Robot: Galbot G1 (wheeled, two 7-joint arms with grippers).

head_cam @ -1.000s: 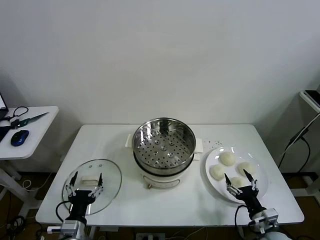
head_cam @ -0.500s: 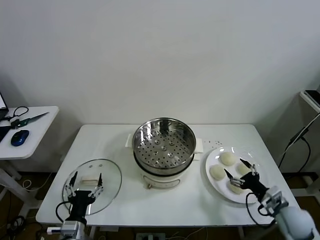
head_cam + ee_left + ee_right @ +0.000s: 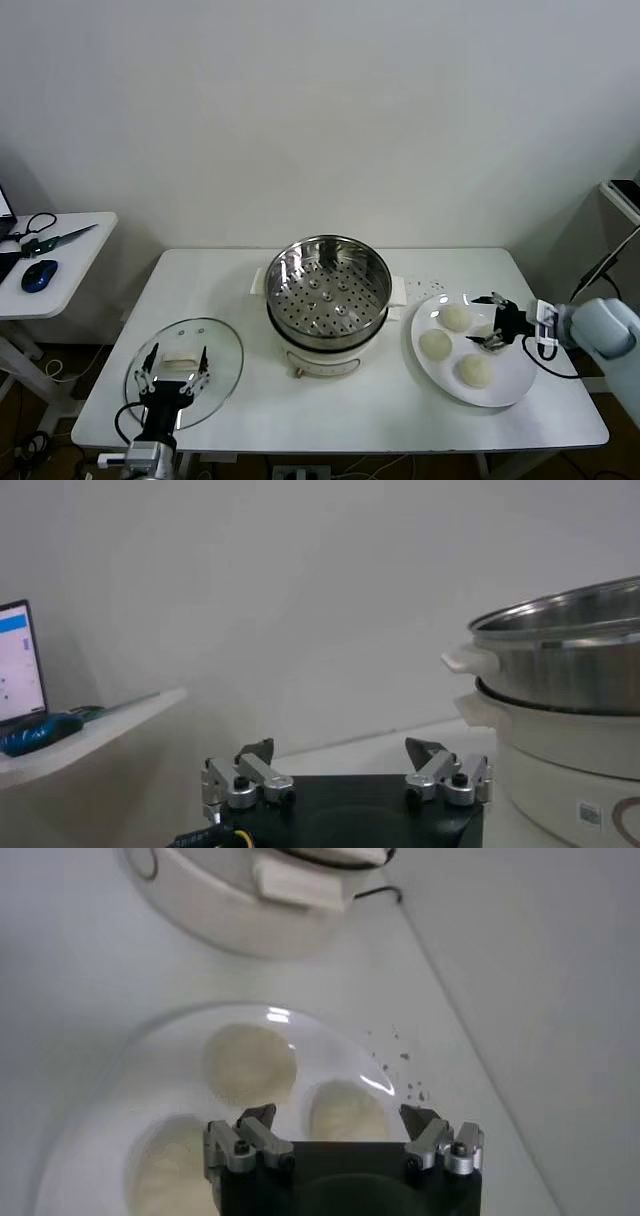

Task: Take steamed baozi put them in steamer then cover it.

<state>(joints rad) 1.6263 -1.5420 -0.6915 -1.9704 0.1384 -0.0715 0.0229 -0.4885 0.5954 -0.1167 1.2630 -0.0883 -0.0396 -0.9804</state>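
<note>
Right gripper (image 3: 488, 322), jaws open, hovers over the plate's (image 3: 520, 380) 2 o'clock bun (image 3: 345, 1113); left gripper (image 3: 172, 372), jaws open, over the lid (image 3: 222, 350)

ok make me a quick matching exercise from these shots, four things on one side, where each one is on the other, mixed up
Things:
1. steamer
2. glass lid
3. right gripper
4. blue mouse

Places:
A. on the small side table at the robot's left
B. over the white plate, jaws open, at a baozi
C. middle of the table, on the white pot base
D. flat on the table by the left gripper

Pairs: 1-C, 2-D, 3-B, 4-A
</note>
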